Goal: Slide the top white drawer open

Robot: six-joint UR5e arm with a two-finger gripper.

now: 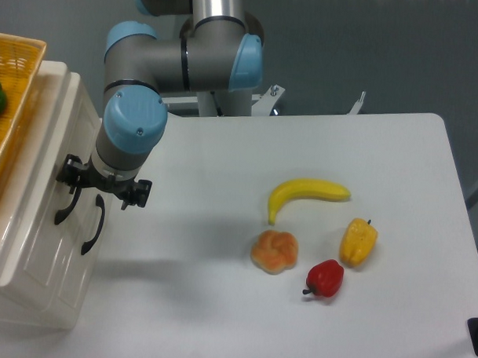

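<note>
The red pepper (325, 278), bun (274, 251), yellow pepper (358, 241) and banana (307, 194) lie well to the gripper's left on the table (218, 320). The gripper (104, 187) sits at the top drawer's (46, 192) black handle (67, 200), on its right; whether its fingers clasp the handle cannot be told. A basket (18, 100) sits atop the cabinet (31, 289).

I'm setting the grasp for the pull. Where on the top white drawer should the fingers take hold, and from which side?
On its curved black bar handle, approached from the table side, facing the top white drawer front. The bar bows out from the panel, leaving a gap, so the gripper can likely straddle it.
</note>
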